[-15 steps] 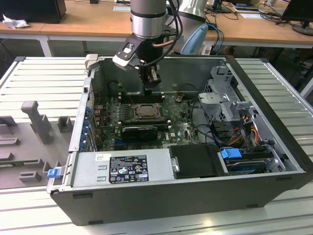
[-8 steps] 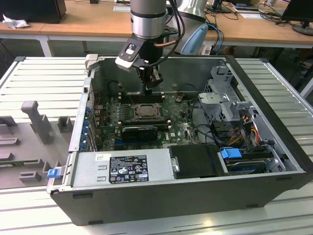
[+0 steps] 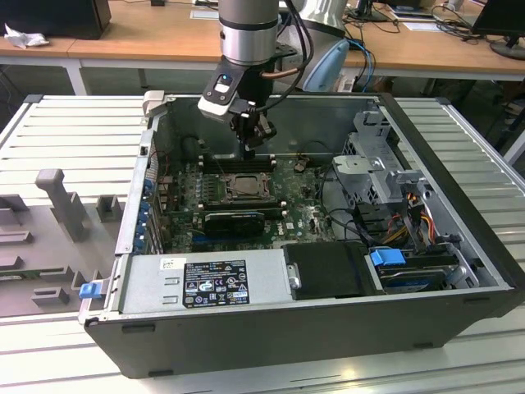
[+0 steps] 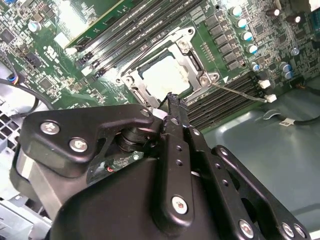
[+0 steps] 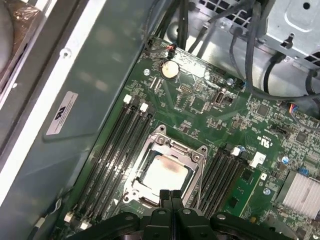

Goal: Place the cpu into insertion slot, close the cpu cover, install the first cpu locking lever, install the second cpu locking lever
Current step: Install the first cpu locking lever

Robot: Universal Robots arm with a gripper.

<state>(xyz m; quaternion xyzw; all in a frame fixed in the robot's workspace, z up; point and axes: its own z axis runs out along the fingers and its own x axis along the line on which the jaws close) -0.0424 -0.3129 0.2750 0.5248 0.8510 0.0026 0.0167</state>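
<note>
The insertion slot (image 3: 244, 186) sits in the middle of the green board inside the open computer case. The cpu (image 5: 165, 172) lies flat in it, its pale metal top showing in both wrist views (image 4: 167, 75). The silver cpu cover (image 5: 198, 156) is folded down around the chip, framing it (image 4: 134, 84). A thin silver locking lever (image 4: 237, 93) stretches out from one corner of the socket across the memory slots. My gripper (image 3: 251, 146) hangs just above the far edge of the socket, its black fingertips (image 5: 170, 196) pressed together with nothing between them (image 4: 174, 101).
Long black memory slots (image 5: 115, 150) flank the socket on both sides. A black card (image 3: 234, 220) lies in front of the socket. The power supply (image 3: 205, 283) runs along the case front; the drive cage and cables (image 3: 385, 189) stand at the exterior view's right.
</note>
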